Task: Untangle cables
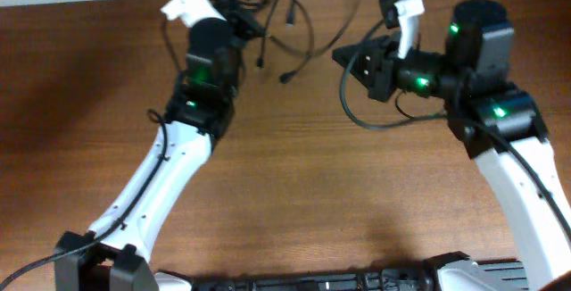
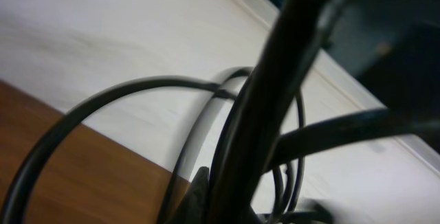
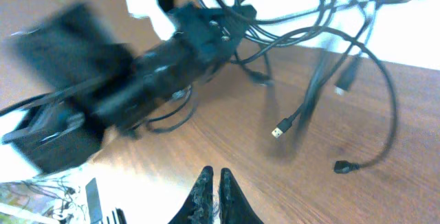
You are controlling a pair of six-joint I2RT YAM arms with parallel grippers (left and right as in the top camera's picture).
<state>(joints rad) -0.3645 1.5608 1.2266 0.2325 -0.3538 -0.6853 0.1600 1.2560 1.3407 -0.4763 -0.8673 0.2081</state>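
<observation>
With the left end effector (image 1: 239, 12) clamped on the cables (image 3: 313, 28) bunched at the counter's (image 1: 294, 193) far edge, and the right end effector (image 3: 214, 186) pinched closed on nothing nearby, the right should open, take one loose plug end, then pull gently.

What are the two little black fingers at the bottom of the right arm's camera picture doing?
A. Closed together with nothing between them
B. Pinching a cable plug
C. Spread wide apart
A: the right gripper has its fingertips pressed together and bare, while the cables hang well beyond them.
</observation>
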